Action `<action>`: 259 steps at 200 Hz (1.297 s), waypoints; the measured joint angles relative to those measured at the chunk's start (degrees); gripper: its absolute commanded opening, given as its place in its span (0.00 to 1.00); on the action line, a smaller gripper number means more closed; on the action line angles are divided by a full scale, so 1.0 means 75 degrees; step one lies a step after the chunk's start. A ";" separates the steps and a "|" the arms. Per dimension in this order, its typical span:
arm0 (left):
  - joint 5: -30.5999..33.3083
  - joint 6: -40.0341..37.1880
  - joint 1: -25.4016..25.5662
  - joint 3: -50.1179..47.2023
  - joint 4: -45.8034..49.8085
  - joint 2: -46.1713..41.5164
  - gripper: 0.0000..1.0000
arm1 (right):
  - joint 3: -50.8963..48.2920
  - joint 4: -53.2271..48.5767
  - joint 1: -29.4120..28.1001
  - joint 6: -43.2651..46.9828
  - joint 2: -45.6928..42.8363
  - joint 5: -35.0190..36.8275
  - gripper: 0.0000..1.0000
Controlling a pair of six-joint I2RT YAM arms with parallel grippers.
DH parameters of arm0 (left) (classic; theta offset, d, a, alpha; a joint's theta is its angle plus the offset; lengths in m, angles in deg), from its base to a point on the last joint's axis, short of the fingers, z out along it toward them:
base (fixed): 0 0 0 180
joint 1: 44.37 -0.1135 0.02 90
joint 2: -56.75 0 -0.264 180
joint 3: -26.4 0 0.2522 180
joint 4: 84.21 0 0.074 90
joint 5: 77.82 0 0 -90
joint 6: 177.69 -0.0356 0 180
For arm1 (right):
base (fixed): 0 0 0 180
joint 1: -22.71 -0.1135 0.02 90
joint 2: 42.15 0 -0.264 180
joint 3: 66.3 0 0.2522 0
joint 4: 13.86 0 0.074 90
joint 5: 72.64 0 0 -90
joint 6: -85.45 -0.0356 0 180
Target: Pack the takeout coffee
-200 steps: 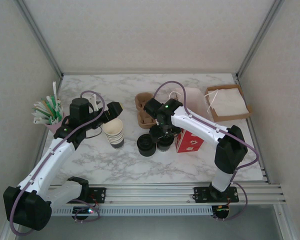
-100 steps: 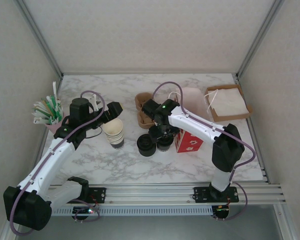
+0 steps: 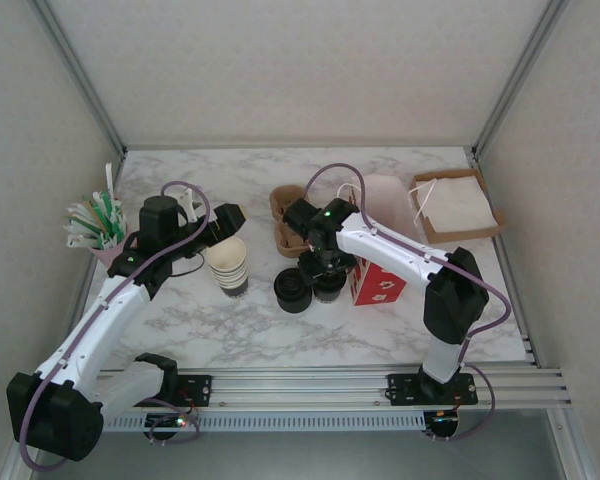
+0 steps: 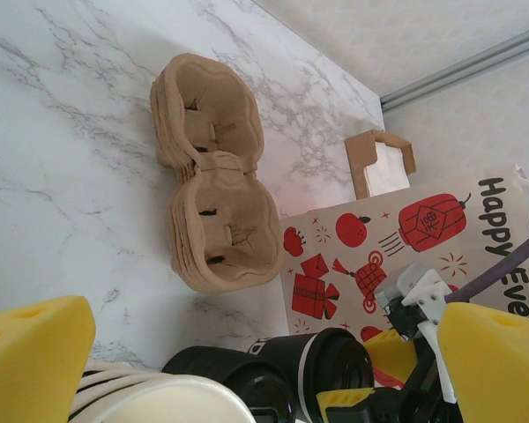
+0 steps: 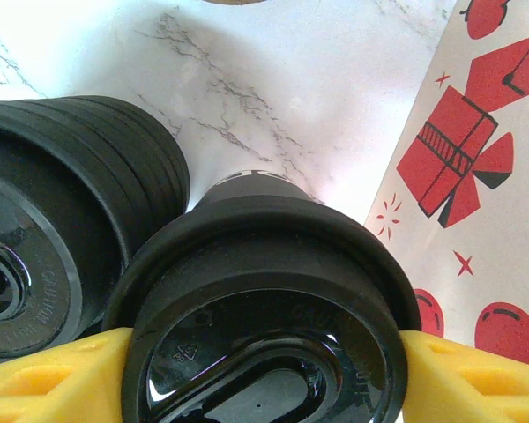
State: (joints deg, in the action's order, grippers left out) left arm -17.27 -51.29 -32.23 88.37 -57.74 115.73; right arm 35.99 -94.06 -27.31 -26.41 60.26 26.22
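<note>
The coffee cup (image 5: 264, 352) stands on the tabletop (image 3: 230, 320), just beside the lid stack (image 5: 62, 229). The right hand (image 5: 256, 388) straddles its lid, likely for lifting; whether it is clamped, I cannot tell. The left hand (image 4: 264, 352) gapes apart.

upright dark takeout coffee (image 5: 264, 304) with black lid on, just beside the lid stack (image 5: 57, 238)
</note>
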 measured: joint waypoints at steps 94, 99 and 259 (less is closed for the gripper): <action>-0.0108 0.0003 0.0000 0.0003 -0.0006 0.0000 1.00 | -0.0079 -0.0015 -0.0023 -0.0023 -0.0358 -0.0015 0.67; -0.0108 0.0003 0.0000 0.0000 -0.0006 0.0000 1.00 | -0.0076 -0.0029 -0.0038 -0.0020 -0.0399 -0.0015 0.67; -0.0140 0.0003 0.0000 0.0006 -0.0003 -0.0055 1.00 | -0.0501 0.0280 -0.0245 -0.0111 -0.0399 0.0020 0.67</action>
State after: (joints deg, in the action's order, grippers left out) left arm -18.32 -51.27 -32.23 88.41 -57.77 115.31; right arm 32.23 -91.96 -29.15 -27.24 57.26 26.37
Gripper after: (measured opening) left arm 0.995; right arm 0.671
